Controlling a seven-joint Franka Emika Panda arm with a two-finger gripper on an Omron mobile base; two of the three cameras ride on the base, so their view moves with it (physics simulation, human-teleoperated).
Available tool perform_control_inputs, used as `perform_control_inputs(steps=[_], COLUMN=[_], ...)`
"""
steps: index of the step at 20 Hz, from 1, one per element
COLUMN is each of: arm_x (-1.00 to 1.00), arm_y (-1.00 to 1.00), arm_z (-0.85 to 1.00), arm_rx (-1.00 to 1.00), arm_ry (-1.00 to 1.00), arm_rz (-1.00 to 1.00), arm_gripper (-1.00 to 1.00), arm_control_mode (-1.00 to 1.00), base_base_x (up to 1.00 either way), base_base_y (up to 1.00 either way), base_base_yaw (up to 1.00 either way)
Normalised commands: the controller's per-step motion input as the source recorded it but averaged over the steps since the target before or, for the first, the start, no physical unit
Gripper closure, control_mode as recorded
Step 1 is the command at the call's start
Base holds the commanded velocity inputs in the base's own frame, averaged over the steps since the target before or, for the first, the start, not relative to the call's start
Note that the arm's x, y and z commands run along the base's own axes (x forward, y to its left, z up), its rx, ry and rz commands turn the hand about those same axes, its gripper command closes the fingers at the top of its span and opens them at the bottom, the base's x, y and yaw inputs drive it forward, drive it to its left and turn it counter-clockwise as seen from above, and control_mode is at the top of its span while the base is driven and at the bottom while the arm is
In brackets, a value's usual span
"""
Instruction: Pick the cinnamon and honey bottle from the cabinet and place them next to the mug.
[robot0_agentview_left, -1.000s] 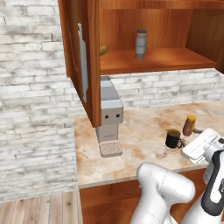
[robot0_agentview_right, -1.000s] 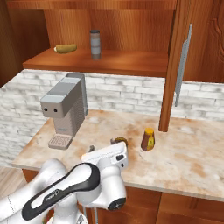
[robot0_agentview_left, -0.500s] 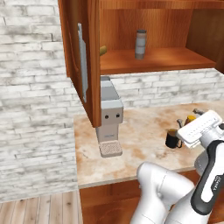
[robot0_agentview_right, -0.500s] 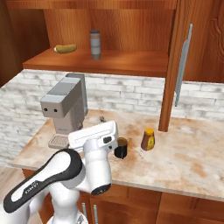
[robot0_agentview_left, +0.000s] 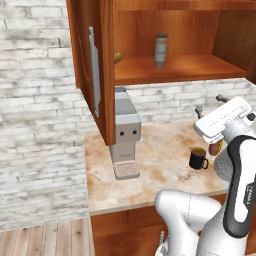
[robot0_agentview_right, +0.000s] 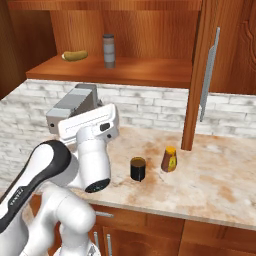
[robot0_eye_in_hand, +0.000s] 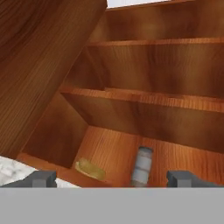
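Cabinet (robot0_agentview_right: 150, 30) open, cinnamon (robot0_agentview_right: 108, 51) seen upright on its lower shelf.
Honey bottle (robot0_agentview_right: 169, 159) is set on the counter (robot0_agentview_right: 220, 185) just beside the mug (robot0_agentview_right: 137, 168). The gripper (robot0_eye_in_hand: 111, 178) is spread fully wide and nothing is held; apparently it is aimed up at the cinnamon.

Cabinet shelf + counter, w/ what sits on each

Cabinet (robot0_agentview_right: 150, 30) shelf: cinnamon (robot0_agentview_right: 109, 50) upright mid-shelf, yellow-green pickle-like item (robot0_agentview_right: 75, 55) lying well to its left. Marble counter (robot0_agentview_right: 220, 190): grey coffee machine (robot0_agentview_left: 126, 135) at back by brick wall; mug (robot0_agentview_right: 137, 168) and honey bottle (robot0_agentview_right: 169, 159) upright, near each other, not touching.
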Motion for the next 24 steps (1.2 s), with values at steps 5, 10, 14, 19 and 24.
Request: perform_control_inputs(steps=[5,10,14,19,24], arm_x=[-0.17,-0.08,0.08,0.14,0.02], arm_y=[0.46,0.22,0.0,0.0,0.0], arm_z=[0.95,0.55,0.16,0.71,0.2], arm_rx=[0.03,0.05,0.0,0.0,0.0], arm_ry=[-0.04,0.0,0.06,0.23,0.29], arm_rz=[0.0,0.0,0.0,-0.03,-0.14], arm_gripper=[-1.0,-1.0,-1.0,-1.0,-1.0], arm_control_mode=[-1.0,-1.0,-1.0,-1.0,-1.0], base_base_x=[0.0,0.0,0.0,0.0,0.0], base_base_y=[0.0,0.0,0.0,0.0,0.0], base_base_yaw=[0.0,0.0,0.0,0.0,0.0])
